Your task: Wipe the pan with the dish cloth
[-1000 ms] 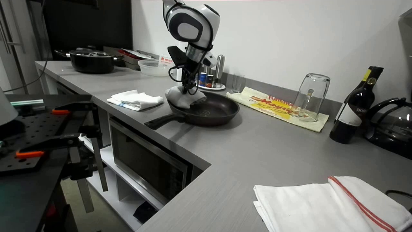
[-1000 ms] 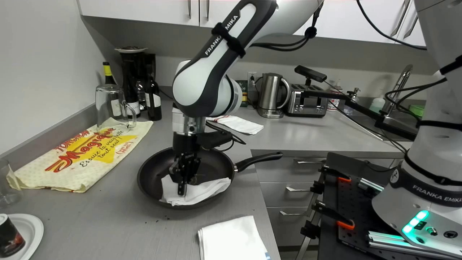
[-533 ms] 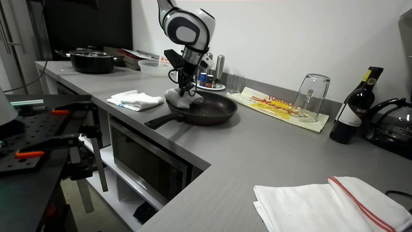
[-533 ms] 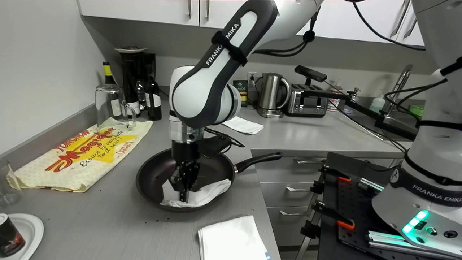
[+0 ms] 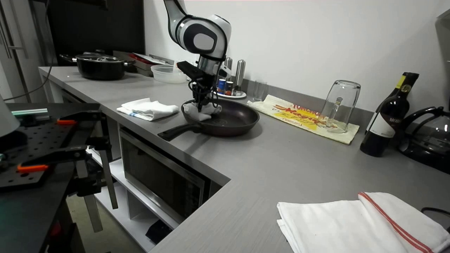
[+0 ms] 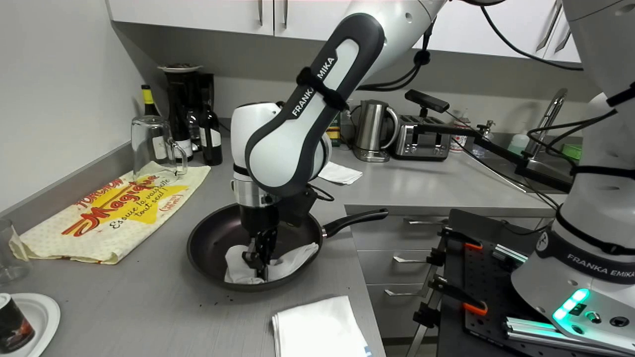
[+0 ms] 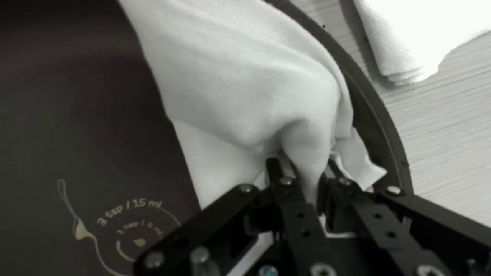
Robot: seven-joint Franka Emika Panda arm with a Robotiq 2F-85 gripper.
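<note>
A dark frying pan (image 5: 242, 121) sits on the grey counter, its black handle over the front edge. It also shows in an exterior view (image 6: 211, 243) and in the wrist view (image 7: 96, 138). My gripper (image 6: 259, 272) points down inside the pan, near the wall. Its two fingers (image 7: 301, 165) are shut on a fold of a white dish cloth (image 7: 245, 84). The cloth lies bunched against the pan's inner wall and part of the floor, and shows in both exterior views (image 5: 191, 111) (image 6: 295, 260). The fingertips' ends are hidden in the cloth.
A folded white cloth (image 6: 320, 327) lies on the counter beside the pan. A yellow printed towel (image 6: 124, 213) with an upturned glass jug (image 6: 156, 144) lies near the wall. A paper plate (image 6: 47, 322), a wine bottle (image 5: 390, 116) and a red-striped cloth (image 5: 351, 221) stand or lie farther off.
The arm has come lower, and the gripper has pushed the cloth down into the pan and shifted slightly toward the handle side. The pan has slid very slightly. The gripper stays shut on the cloth.
</note>
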